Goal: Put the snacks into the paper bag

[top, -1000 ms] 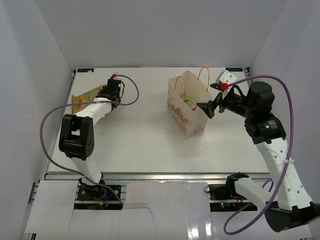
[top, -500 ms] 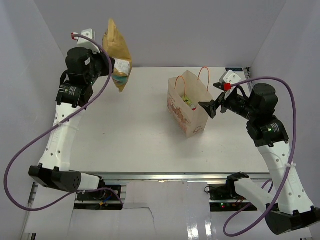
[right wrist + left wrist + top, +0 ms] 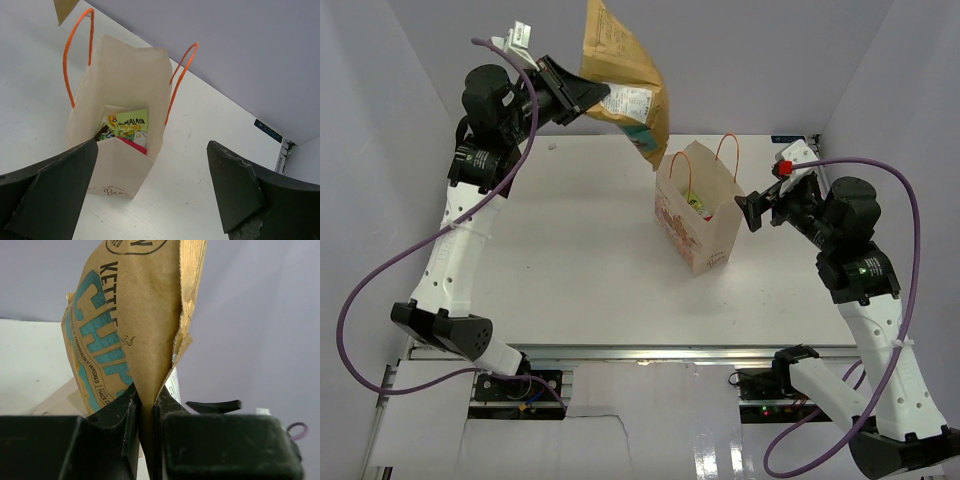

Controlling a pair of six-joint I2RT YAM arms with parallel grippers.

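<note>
The task looks nearly done. The bag [image 3: 685, 225] stands upright on the surface [image 3: 570, 260], right of centre, its mouth open and its two orange handles [image 3: 75, 55] up. The right wrist view looks down into it: a green packet [image 3: 131, 125] lies at the bottom, with a pink packet [image 3: 134, 145] just beside it and something dark at its other side that is too small to name. How many packets lie underneath cannot be told.

One snack is not yet in: the pouch [image 3: 625, 85], a large tan chip pack. The left hand [image 3: 582, 98] pinches it by an edge seam, the two fingers pressed together on the fold, as the left wrist view shows plainly. The pouch is held high in the air, up and to the left of the bag, and its lower corner hangs close above the bag's far rim in the top view. It touches neither the bag nor the surface. That corner also shows at the top of the right wrist view.

The right hand [image 3: 750, 210] is spread and holds nothing. It hovers just beside the bag on its right, apart from it.

No other snack shows loose on the surface, so I judge that only getting the pouch over the mouth and dropping it in is left. The pouch is big against the opening, so the fit may be tight.
</note>
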